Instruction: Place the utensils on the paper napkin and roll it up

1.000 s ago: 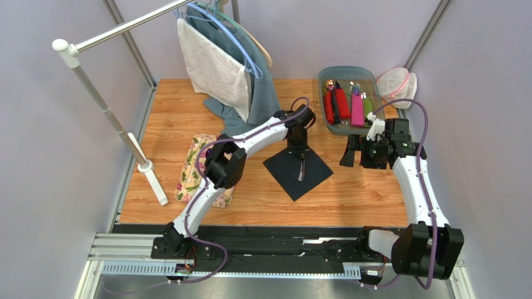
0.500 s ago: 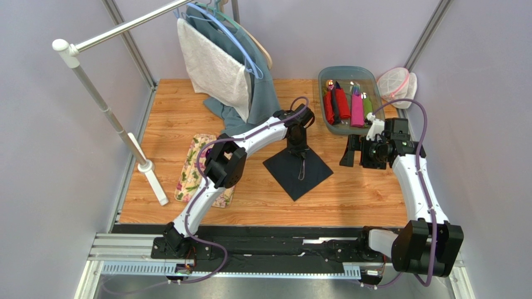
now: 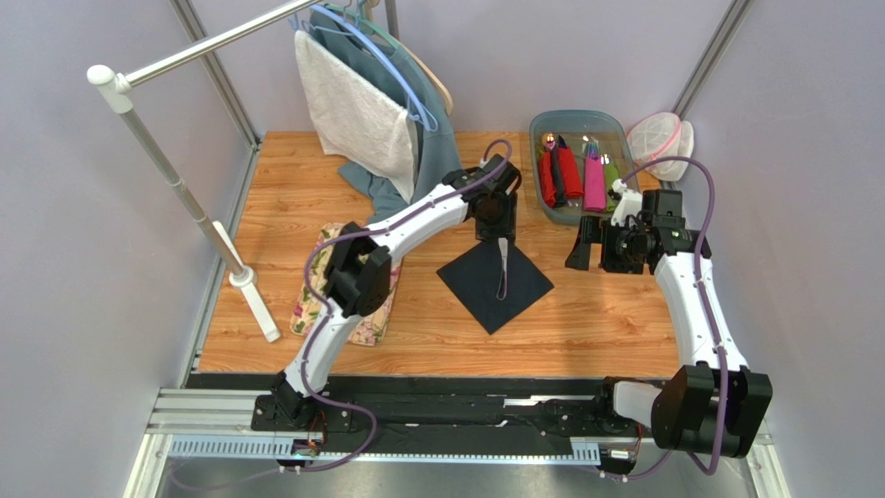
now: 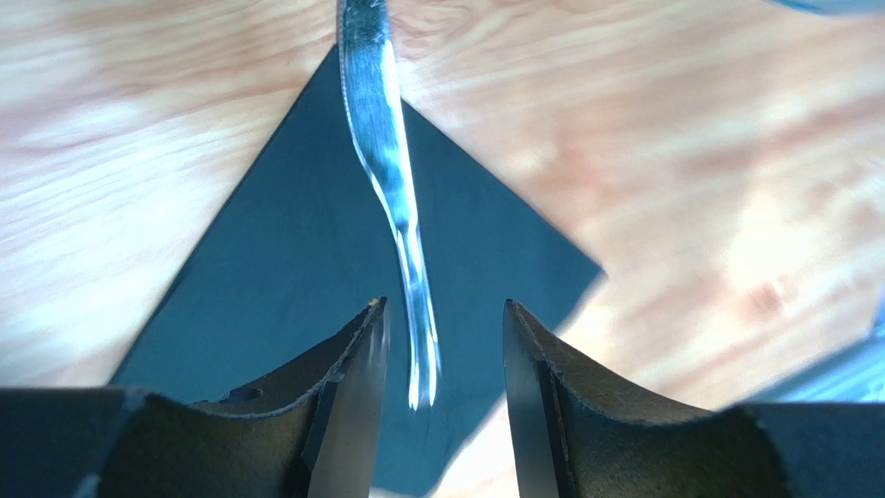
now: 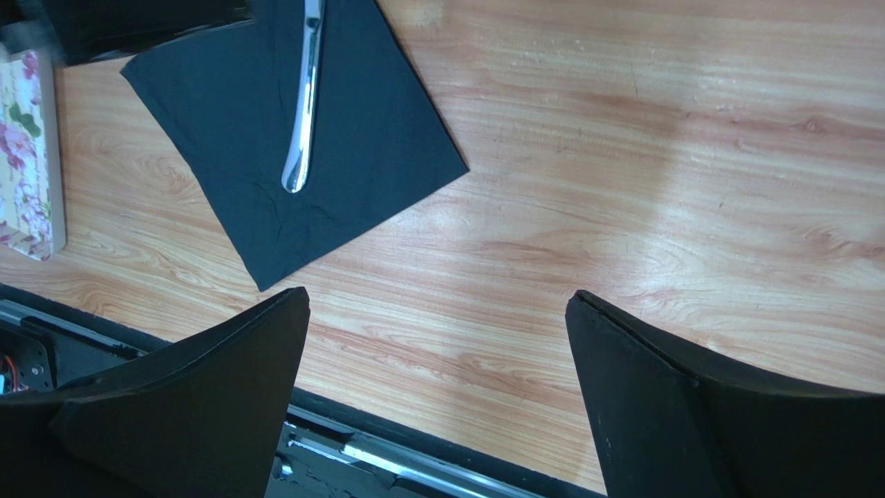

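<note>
- Jaws of the right gripper (image 5: 438, 301) are spread wide and hold nothing. They hover over bare surface (image 3: 613, 311) just right of the paper napkin (image 3: 473, 285). Judged to be parked there so it stays out of the other arm's way.
- Paper napkin lies flat near the middle of the surface, turned so that one corner points at the near edge. Floral mat (image 3: 317, 285) sits well apart, toward the left edge.
- Knife (image 4: 379, 125) rests on the napkin along the near–far diagonal, handle toward the napkin's middle and blade at its far corner. Judgement: this lie suits rolling from a side corner across it.
- Left gripper (image 4: 445, 322) hangs over the napkin's far corner, jaws parted. The knife's handle shows between them with a gap on each side, so nothing is pinched.
- No other loose utensil can be made out on the napkin, so placing looks only partly done and rolling is not begun.
- Bin (image 3: 540, 130) at the far right corner holds red, pink and green rolls (image 3: 566, 176).
</note>
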You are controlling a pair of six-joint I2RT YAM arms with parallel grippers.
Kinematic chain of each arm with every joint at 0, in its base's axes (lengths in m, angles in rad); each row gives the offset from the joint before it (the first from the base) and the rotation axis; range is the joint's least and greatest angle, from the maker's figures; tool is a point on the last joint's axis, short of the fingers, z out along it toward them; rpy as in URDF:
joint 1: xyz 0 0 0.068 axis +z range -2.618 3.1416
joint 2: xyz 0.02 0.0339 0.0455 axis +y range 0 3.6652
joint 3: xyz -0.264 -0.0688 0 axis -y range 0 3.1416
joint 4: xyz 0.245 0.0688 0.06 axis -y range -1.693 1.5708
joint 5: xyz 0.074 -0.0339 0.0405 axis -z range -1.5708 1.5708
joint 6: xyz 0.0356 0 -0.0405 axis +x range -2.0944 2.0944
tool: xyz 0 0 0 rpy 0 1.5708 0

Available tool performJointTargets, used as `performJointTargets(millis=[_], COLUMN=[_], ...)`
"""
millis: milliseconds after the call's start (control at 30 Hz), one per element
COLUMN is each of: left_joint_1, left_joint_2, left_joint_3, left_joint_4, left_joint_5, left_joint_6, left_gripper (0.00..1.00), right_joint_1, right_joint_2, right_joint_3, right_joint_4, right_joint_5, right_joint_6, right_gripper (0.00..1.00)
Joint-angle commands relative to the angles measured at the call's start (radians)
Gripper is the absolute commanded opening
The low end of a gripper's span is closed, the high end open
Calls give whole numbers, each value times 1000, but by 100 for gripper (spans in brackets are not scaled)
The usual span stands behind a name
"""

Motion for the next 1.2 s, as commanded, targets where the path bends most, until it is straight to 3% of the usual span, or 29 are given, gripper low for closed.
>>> performJointTargets(millis=[0,233,333,467,500,600,833,967,1167], left_joint_1=[-30,-58,-43,100,183,323,491,565,585], left_joint_2=[-317,-792,-957,-1108,-1128,-1194,-1106,-934,-688], left_joint_3=[-154,-621,-788,-990,-1021,-1121,-1184,-1108,-974], left_joint_4=[72,274,248,107,84,33,12,-7,-45], left_joint_5=[-67,-254,-324,-262,-245,-187,-146,-133,-116], left_joint_6=[155,322,379,327,329,399,505,530,580], left_gripper=[52,52,48,42,40,39,38,35,29], right_joint_1=[-5,-5,-5,-4,-5,-4,-4,-4,-4], right_joint_2=[-3,-23,-32,-38,-38,-44,-18,-7,-10], right_joint_3=[70,74,67,61,60,50,46,58,64], right_joint_4=[35,37,35,29,29,29,35,42,37], right_joint_5=[-23,-36,-44,-53,-53,-47,-64,-64,-47], right_joint_6=[6,4,12,19,19,16,26,36,33], right_gripper=[100,100,100,100,100,100,100,100,100])
